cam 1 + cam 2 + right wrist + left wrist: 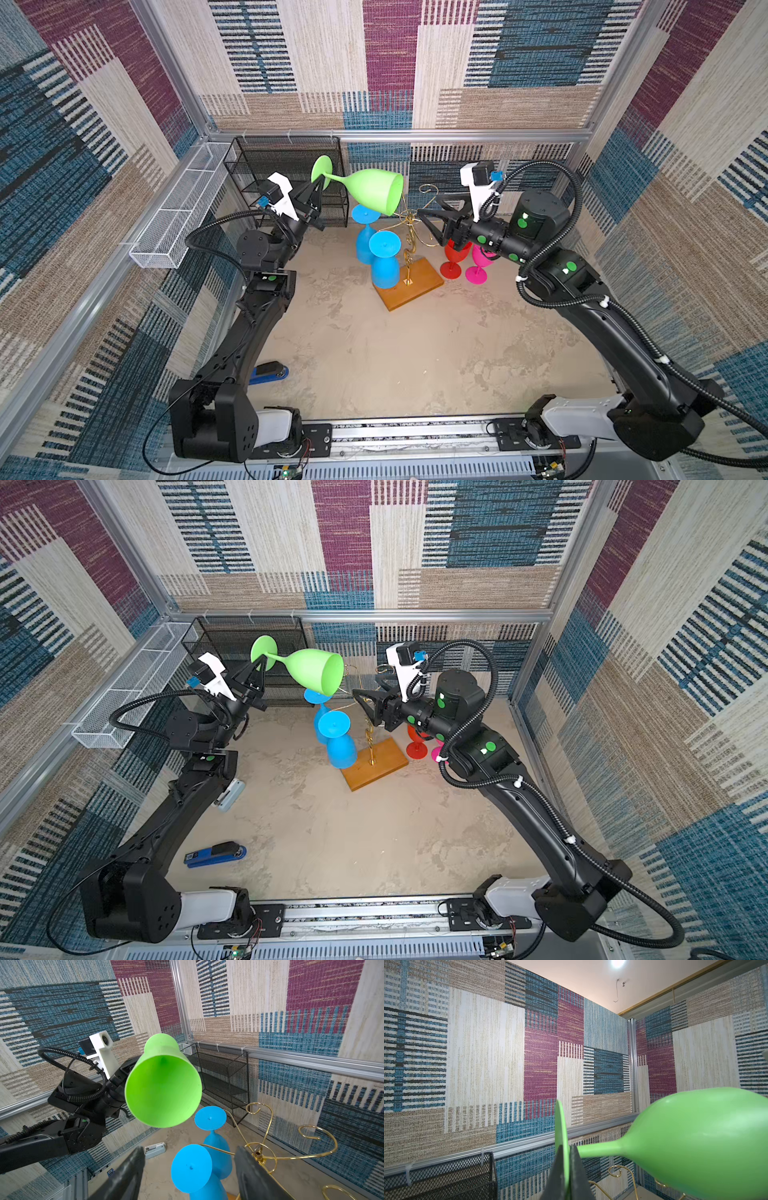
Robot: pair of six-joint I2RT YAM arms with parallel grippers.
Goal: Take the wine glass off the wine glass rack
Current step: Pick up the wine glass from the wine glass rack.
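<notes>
Patchwork carpet walls all round: left pincer (321, 179) clamps the foot of the green wine glass (370, 191), lying level, bowl toward the rack (419, 286); right pincer (428, 204) by the rack, parted, empty.

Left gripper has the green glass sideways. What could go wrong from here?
1. The left gripper pinches the green wine glass only by its foot; the sideways bowl may swing or slip.
2. Its rim is close to the scroll arms of the wine glass rack; a snag might tip it and its blue glasses.
</notes>
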